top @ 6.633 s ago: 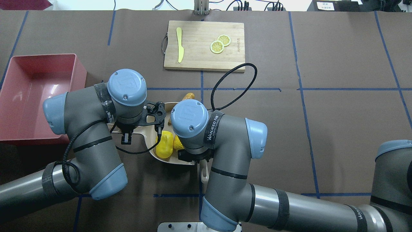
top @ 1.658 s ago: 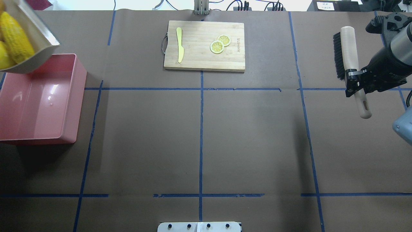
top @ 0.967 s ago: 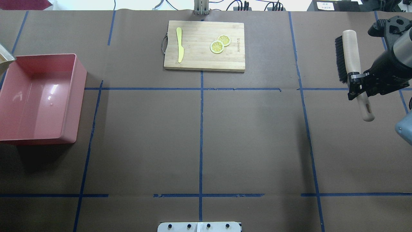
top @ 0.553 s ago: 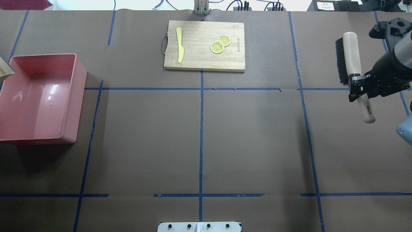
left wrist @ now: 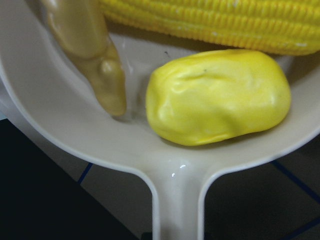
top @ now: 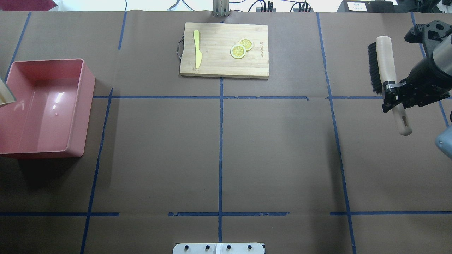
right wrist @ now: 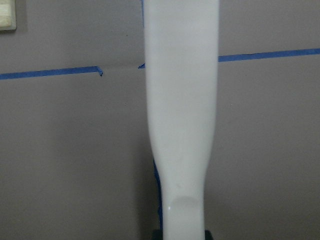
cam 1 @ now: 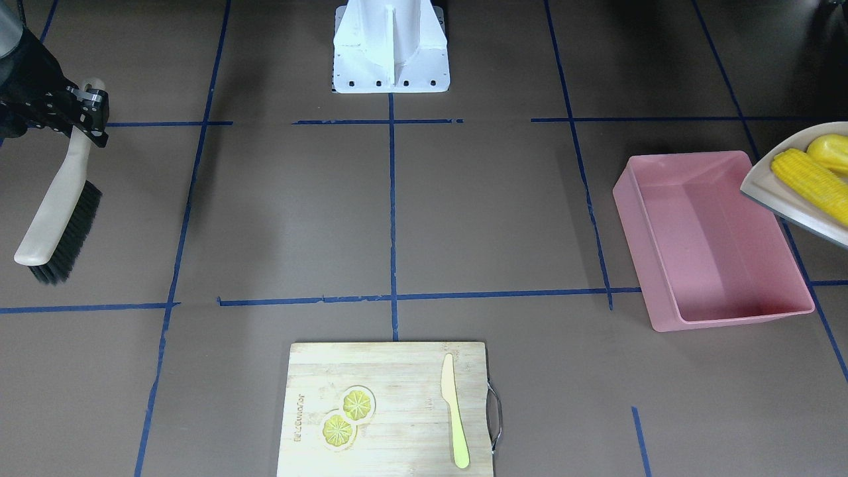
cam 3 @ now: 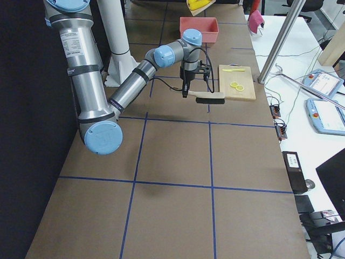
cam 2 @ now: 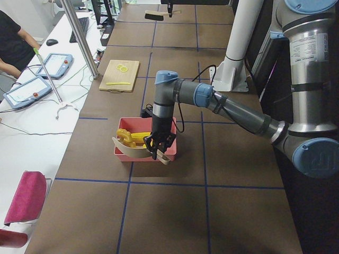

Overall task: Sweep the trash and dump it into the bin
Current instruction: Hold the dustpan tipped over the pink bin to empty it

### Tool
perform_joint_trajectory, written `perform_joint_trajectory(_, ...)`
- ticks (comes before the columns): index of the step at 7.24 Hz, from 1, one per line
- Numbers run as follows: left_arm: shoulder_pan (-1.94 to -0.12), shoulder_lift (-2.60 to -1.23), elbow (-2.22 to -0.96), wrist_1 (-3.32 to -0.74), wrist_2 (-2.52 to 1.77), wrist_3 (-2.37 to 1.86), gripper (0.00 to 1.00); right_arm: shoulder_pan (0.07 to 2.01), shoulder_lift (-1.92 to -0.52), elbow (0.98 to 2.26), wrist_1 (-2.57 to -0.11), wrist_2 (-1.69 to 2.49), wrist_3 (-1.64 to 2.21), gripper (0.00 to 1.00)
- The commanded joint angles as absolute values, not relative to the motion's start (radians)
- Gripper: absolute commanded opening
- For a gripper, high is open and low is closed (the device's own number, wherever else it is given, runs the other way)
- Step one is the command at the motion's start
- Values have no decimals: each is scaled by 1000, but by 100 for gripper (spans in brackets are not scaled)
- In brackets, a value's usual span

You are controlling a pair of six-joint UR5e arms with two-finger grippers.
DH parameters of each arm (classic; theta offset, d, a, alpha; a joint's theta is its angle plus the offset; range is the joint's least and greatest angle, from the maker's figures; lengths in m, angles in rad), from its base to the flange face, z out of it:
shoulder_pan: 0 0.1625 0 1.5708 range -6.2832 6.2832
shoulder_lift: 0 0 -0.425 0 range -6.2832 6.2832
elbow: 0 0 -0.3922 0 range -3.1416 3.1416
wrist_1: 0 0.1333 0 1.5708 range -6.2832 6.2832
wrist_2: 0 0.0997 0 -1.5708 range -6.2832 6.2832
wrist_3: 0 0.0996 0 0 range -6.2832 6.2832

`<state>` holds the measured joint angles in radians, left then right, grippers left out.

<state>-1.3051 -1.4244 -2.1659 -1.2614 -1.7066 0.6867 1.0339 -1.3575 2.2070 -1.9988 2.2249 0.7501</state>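
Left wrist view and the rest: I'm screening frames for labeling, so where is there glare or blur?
Left wrist view: potato lump crisp, ginger root softer, small glint on the dustpan neck. Overhead view: glare patches on the bin floor. Right wrist view: brush handle soft and washed out.

Beige dustpan (left wrist: 55, 125) fills most of the view, its handle (left wrist: 177, 205) running down to the bottom edge. Three items lie inside: the long yellow corn cob (left wrist: 215, 20) across the top, the smooth yellow potato-like lump (left wrist: 217, 97) just below it and touching it, and the tan ginger root (left wrist: 90, 45) at upper left, slanting down toward the lump, narrow gap between. Brown bench (left wrist: 120, 195) with blue tape lines (left wrist: 295, 182) shows under the pan; which bench edge is nearest cannot be told.
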Motion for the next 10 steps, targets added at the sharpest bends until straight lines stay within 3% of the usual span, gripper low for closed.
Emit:
perform_joint_trajectory(1, -1272, -1492, -2218, -1070, -1593, 784, 0, 1034, -1359, 2207, -1999, 2224, 750, 0)
perform_joint_trajectory(4, -1224, -1642, -2246, -802, -1474, 792, 0, 1034, -1431, 2213, -1999, 2227, 678, 0)
perform_joint_trajectory(8, -1224, -1658, -2246, -791, -1442, 837, 0, 1031, -1514, 2238, -1926, 2261, 683, 0)
perform_joint_trajectory(10, -1230, -1706, -2267, -796, -1700, 853, 0, 1031, -1594, 2234, -1813, 2264, 703, 0)
